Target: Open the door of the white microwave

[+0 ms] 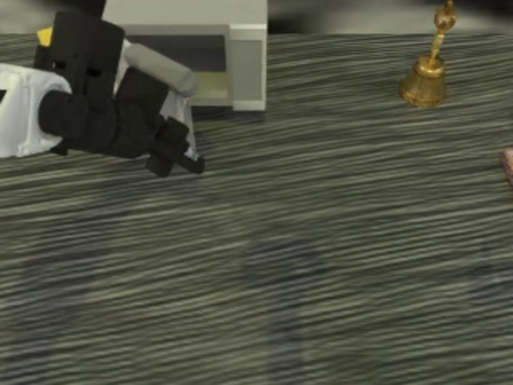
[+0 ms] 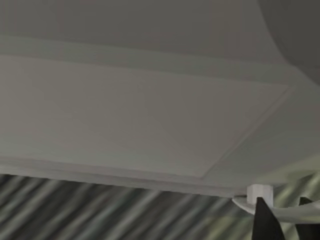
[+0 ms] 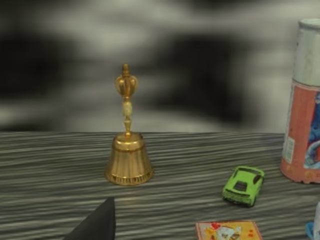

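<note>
The white microwave (image 1: 247, 68) stands at the table's back left with its cavity showing. Its door (image 1: 160, 69) is swung out toward the front left, well away from the box. My left arm reaches over the door. My left gripper (image 1: 181, 160) sits at the door's free edge, shut on the thin handle strip (image 2: 295, 212). In the left wrist view the door panel (image 2: 125, 115) fills most of the picture, and two dark fingertips (image 2: 262, 222) straddle the handle. My right arm is outside the top view and looks idle.
A brass bell (image 1: 425, 80) stands at the back right, also seen as the bell (image 3: 128, 160). Near it are a green toy car (image 3: 243, 186), a tall can (image 3: 302, 125) and a picture card (image 3: 228, 231). A yellow cube (image 1: 44, 36) sits behind my left arm.
</note>
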`<state>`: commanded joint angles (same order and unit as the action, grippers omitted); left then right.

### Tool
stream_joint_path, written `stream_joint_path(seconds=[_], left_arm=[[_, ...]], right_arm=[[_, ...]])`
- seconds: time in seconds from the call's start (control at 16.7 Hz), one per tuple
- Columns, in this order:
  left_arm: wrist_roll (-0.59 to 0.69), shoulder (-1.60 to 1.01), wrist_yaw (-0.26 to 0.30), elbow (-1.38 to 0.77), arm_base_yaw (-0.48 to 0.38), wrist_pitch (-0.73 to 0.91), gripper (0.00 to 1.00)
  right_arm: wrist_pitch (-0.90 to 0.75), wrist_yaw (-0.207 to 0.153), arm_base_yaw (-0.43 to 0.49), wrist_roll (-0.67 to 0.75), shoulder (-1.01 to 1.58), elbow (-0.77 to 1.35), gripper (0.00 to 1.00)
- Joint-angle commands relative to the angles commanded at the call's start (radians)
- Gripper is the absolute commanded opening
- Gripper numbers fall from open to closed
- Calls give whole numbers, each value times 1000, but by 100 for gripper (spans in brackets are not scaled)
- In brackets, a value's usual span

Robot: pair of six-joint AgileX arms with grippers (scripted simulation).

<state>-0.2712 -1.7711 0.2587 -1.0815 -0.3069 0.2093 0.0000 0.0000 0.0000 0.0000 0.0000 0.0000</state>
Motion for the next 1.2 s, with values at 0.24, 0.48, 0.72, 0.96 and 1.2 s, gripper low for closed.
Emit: stream_joint_path(seconds=[0.24,0.48,0.72,0.96,1.2], left_arm=[[0,0,0,0,0,0,0],[0,0,0,0,0,0,0],[5,0,7,1,-7,1,0],[-31,5,29,6,11,11,0],[-78,13,59,11,34,24,0]], right_arm=[[0,0,0,0,0,0,100],[0,0,0,0,0,0,100],[0,0,0,0,0,0,100],[0,0,0,0,0,0,100],[0,0,0,0,0,0,100]])
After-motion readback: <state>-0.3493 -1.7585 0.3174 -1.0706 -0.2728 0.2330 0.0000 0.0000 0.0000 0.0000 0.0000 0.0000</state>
